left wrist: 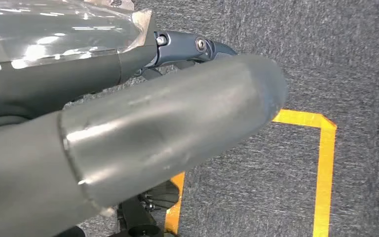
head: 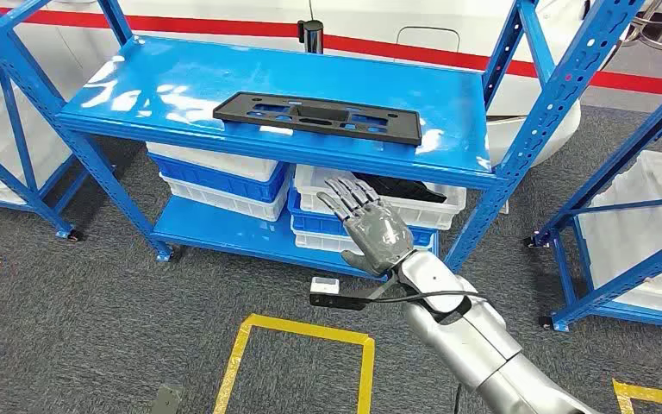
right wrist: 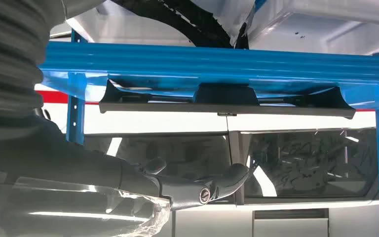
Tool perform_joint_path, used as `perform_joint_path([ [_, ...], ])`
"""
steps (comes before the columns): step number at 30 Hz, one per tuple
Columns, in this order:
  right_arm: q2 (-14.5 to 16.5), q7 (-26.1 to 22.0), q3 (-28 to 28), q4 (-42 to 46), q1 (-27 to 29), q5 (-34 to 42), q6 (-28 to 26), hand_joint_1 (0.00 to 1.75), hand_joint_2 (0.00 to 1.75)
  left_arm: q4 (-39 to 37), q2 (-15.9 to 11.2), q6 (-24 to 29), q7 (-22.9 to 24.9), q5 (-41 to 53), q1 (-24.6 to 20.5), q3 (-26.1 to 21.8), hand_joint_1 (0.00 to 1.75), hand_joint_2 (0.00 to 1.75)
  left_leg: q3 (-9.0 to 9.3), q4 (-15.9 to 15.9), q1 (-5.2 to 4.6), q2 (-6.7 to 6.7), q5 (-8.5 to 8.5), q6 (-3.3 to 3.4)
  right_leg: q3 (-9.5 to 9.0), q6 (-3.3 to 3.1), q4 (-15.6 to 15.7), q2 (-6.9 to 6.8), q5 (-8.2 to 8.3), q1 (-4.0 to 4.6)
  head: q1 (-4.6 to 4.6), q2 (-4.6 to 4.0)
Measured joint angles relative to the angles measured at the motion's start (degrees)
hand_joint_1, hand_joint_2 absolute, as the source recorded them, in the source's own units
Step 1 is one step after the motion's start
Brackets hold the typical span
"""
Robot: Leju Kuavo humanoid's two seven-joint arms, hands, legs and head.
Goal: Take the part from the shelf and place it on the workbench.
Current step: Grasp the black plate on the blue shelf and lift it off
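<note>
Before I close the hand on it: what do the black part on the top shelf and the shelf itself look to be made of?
The black part looks like moulded plastic, matte: dull even black, cut-out slots, thin raised edges. Rigid, probably light, though painted metal can't be ruled out. The shelf looks like painted steel, glossy blue: it throws bright reflections, and the uprights are perforated. The right hand is open below it, holding nothing.

I see white and blue bins [head: 224, 177] stacked low in the rack, grey carpet [head: 69, 310] with yellow tape lines [head: 297, 328], and a red barrier belt in front of a white car behind.
</note>
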State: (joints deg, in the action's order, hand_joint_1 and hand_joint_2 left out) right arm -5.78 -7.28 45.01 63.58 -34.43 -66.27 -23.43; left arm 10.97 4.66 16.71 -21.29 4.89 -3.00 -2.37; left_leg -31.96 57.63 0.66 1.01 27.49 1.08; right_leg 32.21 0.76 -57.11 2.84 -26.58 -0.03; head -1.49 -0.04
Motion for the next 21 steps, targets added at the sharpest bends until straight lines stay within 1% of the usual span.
perform_joint_path([
  [6, 0.0, -0.2, -0.6, 1.2, -0.9, 0.0, 0.6, 0.0, 1.75, -0.1, 0.0, 0.5, 1.6, 0.6, 0.0, 0.4, 0.0, 0.0, 0.0, 0.0, 0.0, -0.01, 0.0, 0.0, 0.02, 0.0, 0.0, 0.0, 0.0, 0.0, 0.01, 0.0],
  [15, 0.0, -0.5, -1.0, 2.0, -1.5, -0.2, 1.0, 0.0, 1.75, -0.1, -0.2, 0.7, 2.7, 0.9, -0.1, 0.8, 0.0, 0.0, -0.18, 0.2, -0.23, 0.13, 0.08, 0.15, -0.01, 0.17, 0.1, 0.01, 0.09, -0.89, 0.0, 0.0],
  [16, 0.0, -0.5, -1.0, 2.0, -1.5, -0.2, 1.0, 0.0, 1.75, -0.1, -0.2, 0.8, 2.8, 0.8, -0.2, 0.8, 0.0, 0.0, -0.2, 0.2, -0.31, 0.12, 0.1, 0.25, -0.01, 0.25, 0.2, 0.02, 0.14, -0.98, 0.0, 0.0],
  [17, 0.0, -0.6, -1.0, 2.0, -1.5, -0.2, 1.0, 0.0, 1.75, -0.1, -0.3, 0.8, 2.9, 0.7, -0.2, 0.7, 0.0, 0.0, -0.24, 0.1, -0.38, 0.11, 0.15, 0.46, -0.02, 0.48, -0.1, 0.02, 0.36, -0.94, 0.01, 0.0],
  [19, 0.0, -0.6, -1.2, 2.1, -1.5, -0.3, 1.0, 0.0, 1.75, -0.1, -0.4, 0.8, 3.1, 0.5, -0.3, 0.7, 0.0, 0.0, 0.18, -0.5, -0.33, -0.1, 0.17, 1.15, 0.19, 1.01, -0.9, -0.13, 0.57, -0.76, 0.0, 0.0],
  [20, -0.1, -0.6, -1.3, 2.1, -1.6, -0.3, 0.9, 0.0, 1.75, -0.1, -0.4, 0.8, 3.2, 0.5, -0.3, 0.7, 0.0, 0.0, 0.54, -0.8, -0.19, -0.25, 0.16, 1.51, 0.71, 1.14, -2.1, -0.5, 0.24, -0.64, 0.07, 0.0],
  [21, -0.1, -0.7, -1.5, 2.2, -1.7, -0.4, 0.9, 0.0, 1.75, -0.1, -0.4, 0.8, 3.2, 0.4, -0.3, 0.7, 0.0, 0.0, 0.93, -1.0, -0.03, -0.45, 0.12, 1.77, 1.81, 1.12, -4.0, -0.92, -0.61, -0.65, 0.19, 0.0],
])
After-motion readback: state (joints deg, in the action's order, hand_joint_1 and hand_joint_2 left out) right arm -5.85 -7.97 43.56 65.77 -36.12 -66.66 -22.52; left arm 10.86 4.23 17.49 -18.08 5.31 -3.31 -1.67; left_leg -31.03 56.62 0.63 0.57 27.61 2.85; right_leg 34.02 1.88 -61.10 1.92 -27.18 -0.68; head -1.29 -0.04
